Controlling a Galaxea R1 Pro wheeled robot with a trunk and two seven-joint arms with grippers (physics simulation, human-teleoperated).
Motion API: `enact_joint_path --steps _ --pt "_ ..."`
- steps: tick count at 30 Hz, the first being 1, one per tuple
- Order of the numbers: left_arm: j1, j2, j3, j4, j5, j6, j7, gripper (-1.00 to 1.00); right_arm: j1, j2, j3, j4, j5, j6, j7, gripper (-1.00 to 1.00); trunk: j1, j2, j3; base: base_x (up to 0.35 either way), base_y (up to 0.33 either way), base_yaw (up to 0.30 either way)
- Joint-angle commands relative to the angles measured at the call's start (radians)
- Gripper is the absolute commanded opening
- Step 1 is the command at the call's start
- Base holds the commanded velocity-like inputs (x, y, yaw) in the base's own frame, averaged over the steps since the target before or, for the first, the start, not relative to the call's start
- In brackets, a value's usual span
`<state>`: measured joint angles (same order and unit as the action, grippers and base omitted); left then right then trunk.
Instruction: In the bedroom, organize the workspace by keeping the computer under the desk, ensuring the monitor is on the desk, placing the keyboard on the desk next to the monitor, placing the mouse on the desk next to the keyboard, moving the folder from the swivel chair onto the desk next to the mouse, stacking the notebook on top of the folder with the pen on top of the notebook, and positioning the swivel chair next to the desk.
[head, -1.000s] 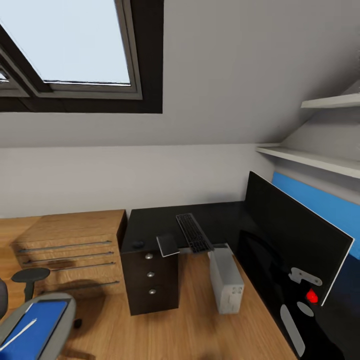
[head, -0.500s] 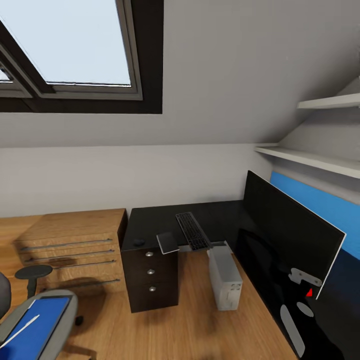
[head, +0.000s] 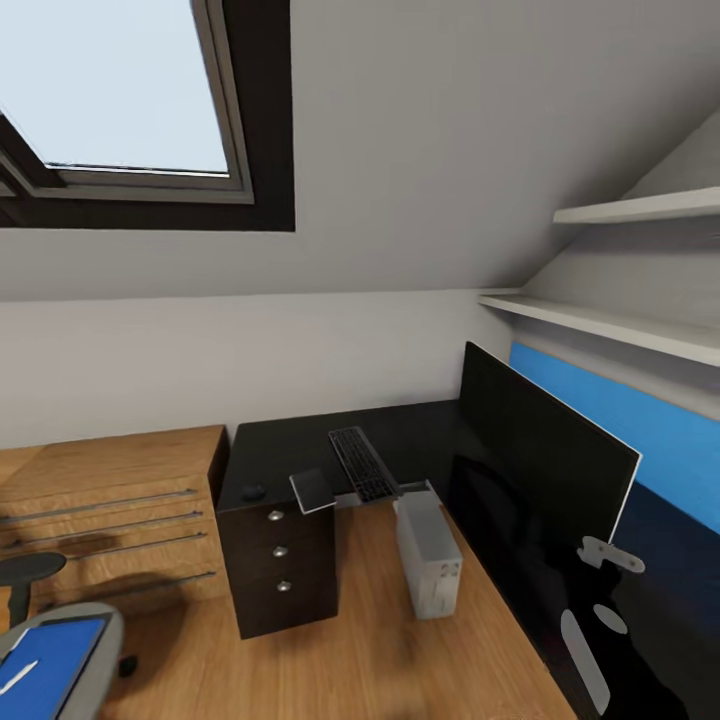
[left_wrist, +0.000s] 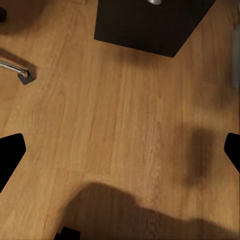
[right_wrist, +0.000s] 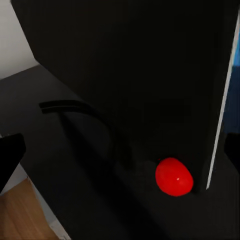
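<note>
Right claw (right_wrist: 120, 145) sits wide open, empty, just beside the monitor (head: 540, 450) on the counter (head: 420, 440). A careless swing could topple that screen. Left claw (left_wrist: 120, 145), also spread wide, hangs over bare floor.

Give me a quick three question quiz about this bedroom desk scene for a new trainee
1. True or false: the keyboard lies on the desk.
2. Where does the blue folder lie? A) on the desk B) on the swivel chair C) on the floor
3. Fill in: the grey computer stands on the ____.

Key: 1 true; 2 B; 3 floor.
</note>
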<state>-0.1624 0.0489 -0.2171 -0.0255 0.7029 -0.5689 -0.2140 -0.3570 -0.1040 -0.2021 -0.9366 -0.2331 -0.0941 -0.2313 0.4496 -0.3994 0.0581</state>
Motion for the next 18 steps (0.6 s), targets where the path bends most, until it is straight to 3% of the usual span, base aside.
enact_joint_path --steps 1,18 --pt "0.0 0.0 -0.005 0.001 0.011 -0.002 -0.007 1.0 0.0 0.0 0.002 0.001 -0.011 -0.006 -0.002 1.0 0.0 -0.001 0.0 0.0 0.0 -0.206" --pt "0.0 0.0 -0.005 0.001 0.01 -0.002 -0.007 1.0 0.0 0.0 0.001 0.001 -0.011 -0.006 -0.002 1.0 0.0 -0.001 0.015 0.0 0.0 -0.209"
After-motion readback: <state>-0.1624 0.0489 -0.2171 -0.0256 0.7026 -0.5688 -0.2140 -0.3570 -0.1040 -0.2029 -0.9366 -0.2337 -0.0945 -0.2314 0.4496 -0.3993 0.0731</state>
